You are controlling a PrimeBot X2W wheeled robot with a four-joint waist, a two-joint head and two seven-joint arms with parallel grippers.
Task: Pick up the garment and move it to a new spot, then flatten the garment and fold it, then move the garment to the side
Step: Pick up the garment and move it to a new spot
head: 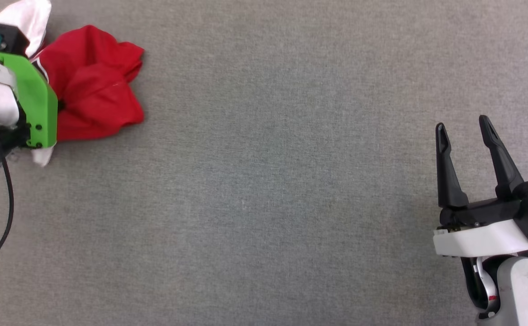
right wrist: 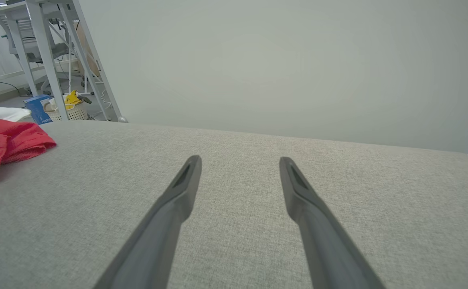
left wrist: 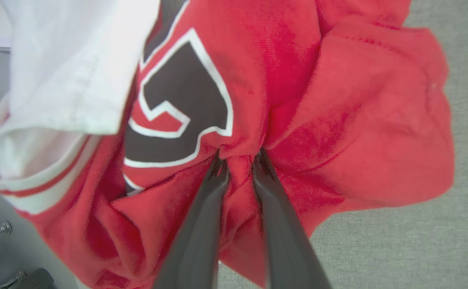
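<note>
Left jaws pinching the garment point(head: 96, 90) at 10 o'clock, right jaws spread, we are mid-pickup; next we should lift it clear.

The garment point(head: 94, 86), a red T-shirt with white striped-trim sleeves and a black white-outlined number, is lying crumpled in a heap at the far left of the grey bench point(head: 264, 181).

left gripper point(left wrist: 240, 156): fingers pinching garment point(left wrist: 358, 120) | right gripper point(head: 462, 121): fingers spread wide, empty
</note>
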